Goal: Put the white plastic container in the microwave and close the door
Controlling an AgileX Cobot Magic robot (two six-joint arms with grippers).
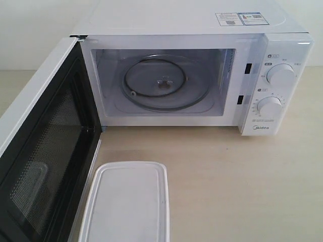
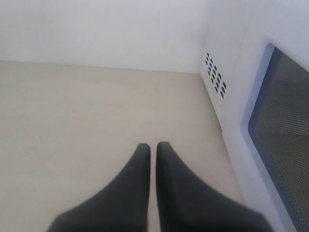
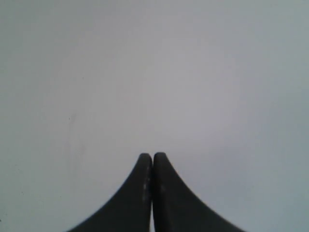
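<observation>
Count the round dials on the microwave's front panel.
2. The upper dial sits near the top of the right panel of the microwave; the lower dial is just below it. None look hidden.

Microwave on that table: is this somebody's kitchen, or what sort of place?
Likely a staged test bench, not a real kitchen: a white microwave with its door open stands on a pale wooden tabletop, a lidded plastic box lies before it, and a plain white wall is behind.

Pale wooden tabletop (image 1: 227,176), plain white wall (image 1: 30,30) behind
</observation>
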